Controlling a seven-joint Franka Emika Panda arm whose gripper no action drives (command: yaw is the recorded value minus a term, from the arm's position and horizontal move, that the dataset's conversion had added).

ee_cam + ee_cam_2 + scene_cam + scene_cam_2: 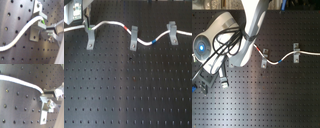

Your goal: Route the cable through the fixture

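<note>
Limp white cable rests in the fixture slot; my jaws seem pinched on its green band, where I'd hold this soft cord.

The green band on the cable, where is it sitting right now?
In the first exterior view the green band sits at the leftmost clip, at its slotted top, just below the gripper; the first wrist view shows green at that clip's slot.

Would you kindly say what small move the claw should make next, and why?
Probably ease the claw down a touch to seat the cable. In the first wrist view its green band sits at the fixture slot, and the other two clips already hold it.
</note>
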